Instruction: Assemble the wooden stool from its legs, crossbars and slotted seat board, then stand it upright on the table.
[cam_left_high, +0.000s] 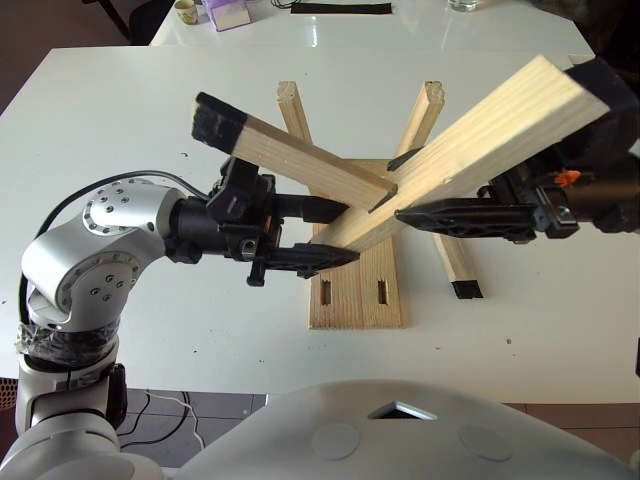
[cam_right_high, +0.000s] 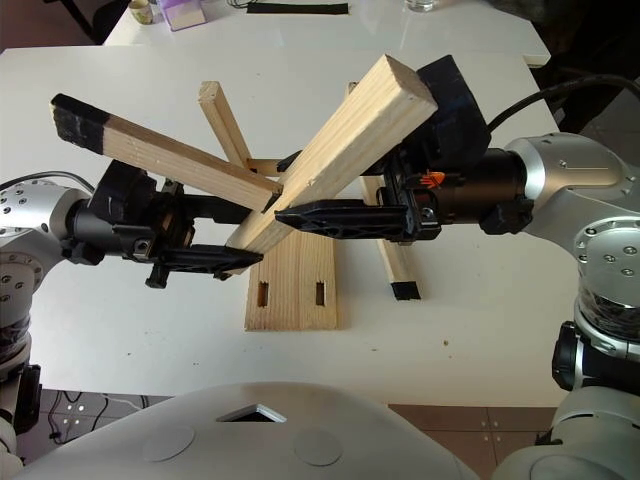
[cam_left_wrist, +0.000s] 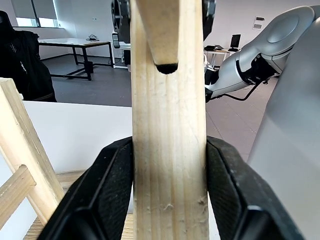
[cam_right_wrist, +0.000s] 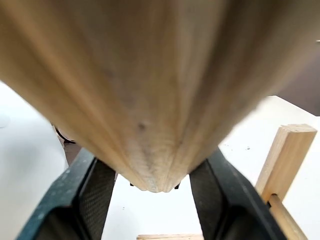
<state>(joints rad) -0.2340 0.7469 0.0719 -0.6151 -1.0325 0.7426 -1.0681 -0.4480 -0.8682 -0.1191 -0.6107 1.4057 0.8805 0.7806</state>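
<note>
A long wooden leg (cam_left_high: 480, 125) slants above the table. My right gripper (cam_left_high: 398, 188) is shut on its middle, and the wood sits between the dark pads (cam_right_wrist: 95, 195). My left gripper (cam_left_high: 348, 235) is shut on the same leg's lower end, clamped between black pads (cam_left_wrist: 115, 185). A second leg (cam_left_high: 300, 150) with a black foot (cam_left_high: 215, 118) crosses over my left gripper. Its bare end meets the long leg at a dark notch (cam_left_high: 378, 205); I cannot tell if it is seated. The slotted seat board (cam_left_high: 355, 300) lies flat beneath them.
Behind the board lies a joined frame of two legs (cam_left_high: 293, 112) and a crossbar; a separate leg ending in a black foot (cam_left_high: 467, 290) lies right of the board. The white table (cam_left_high: 120, 110) has free room on both sides. A cup (cam_left_high: 185, 12) and a purple box (cam_left_high: 228, 12) stand on a farther table.
</note>
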